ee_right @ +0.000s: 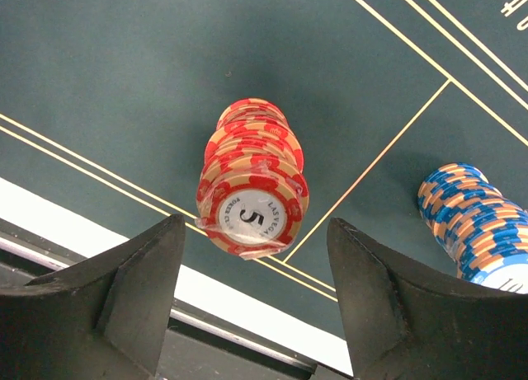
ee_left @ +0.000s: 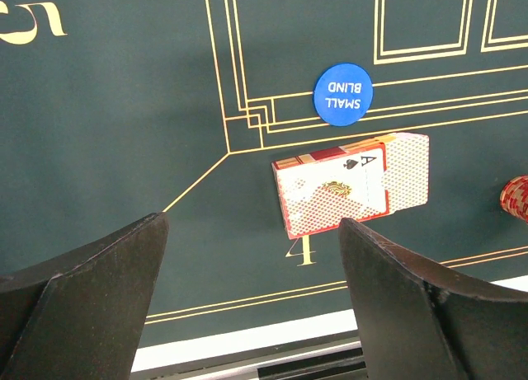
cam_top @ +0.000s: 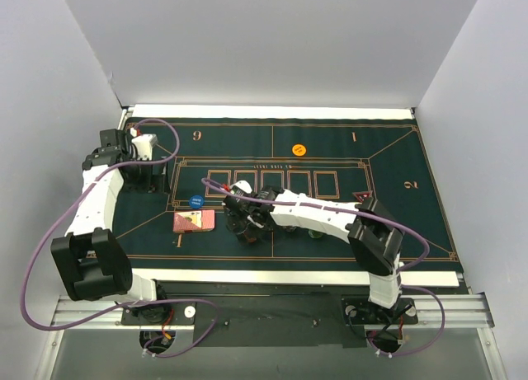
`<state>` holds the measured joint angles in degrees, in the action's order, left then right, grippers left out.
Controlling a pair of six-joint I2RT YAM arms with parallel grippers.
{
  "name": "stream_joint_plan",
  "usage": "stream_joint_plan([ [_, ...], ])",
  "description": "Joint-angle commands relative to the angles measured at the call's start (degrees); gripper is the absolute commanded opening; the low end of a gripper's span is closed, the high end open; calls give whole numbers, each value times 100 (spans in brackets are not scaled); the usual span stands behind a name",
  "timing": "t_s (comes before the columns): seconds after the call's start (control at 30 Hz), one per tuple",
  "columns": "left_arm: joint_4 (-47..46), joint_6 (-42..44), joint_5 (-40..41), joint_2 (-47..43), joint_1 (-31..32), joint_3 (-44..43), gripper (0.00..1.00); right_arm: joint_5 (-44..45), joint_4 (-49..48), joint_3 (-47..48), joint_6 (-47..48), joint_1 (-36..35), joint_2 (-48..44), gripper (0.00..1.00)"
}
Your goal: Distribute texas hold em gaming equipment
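Left tool [ee_left: 252, 223]: released, empty, over cards [ee_left: 351, 182]. Right tool [ee_right: 256, 223]: released, over red chips [ee_right: 252, 190]; blue chips [ee_right: 474, 223] nearby.

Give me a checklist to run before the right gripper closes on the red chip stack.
1. Jaws of the right gripper open: ok.
2. The red chip stack centred in its opening: ok, gaps on both sides in the wrist view.
3. Gripper low enough on the stack: cannot tell.
4. The blue chip stack clear of that gripper: ok, standing apart to one side.
5. The left gripper out of the way: ok, open, empty, well apart in the top view.
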<state>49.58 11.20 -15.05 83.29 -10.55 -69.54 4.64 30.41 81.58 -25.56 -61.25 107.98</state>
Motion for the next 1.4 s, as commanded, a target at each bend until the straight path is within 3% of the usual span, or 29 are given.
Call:
stream_joint_plan([
  [0.0, 25, 84, -104, -207, -70, -271, 96, 159, 70, 104, 42, -10, 100, 62],
  [0.23, 43, 137, -60, -278, -114, -236, 96, 160, 8, 165, 60, 8, 197, 46],
  [0.6, 95, 181, -77, -339, -114, -227, 96, 204, -9, 235, 165, 26, 170, 37],
  [0.97, 95, 242, -16, -383, -106, -236, 96, 203, 0, 350, 209, 78, 91, 15],
  [1.2, 113, 277, -33, -392, -106, -253, 96, 159, -9, 499, 209, 210, -5, 12],
  [1.37, 130, 286, -60, -410, -114, -253, 96, 72, 341, 1445, 332, 439, 345, 13],
])
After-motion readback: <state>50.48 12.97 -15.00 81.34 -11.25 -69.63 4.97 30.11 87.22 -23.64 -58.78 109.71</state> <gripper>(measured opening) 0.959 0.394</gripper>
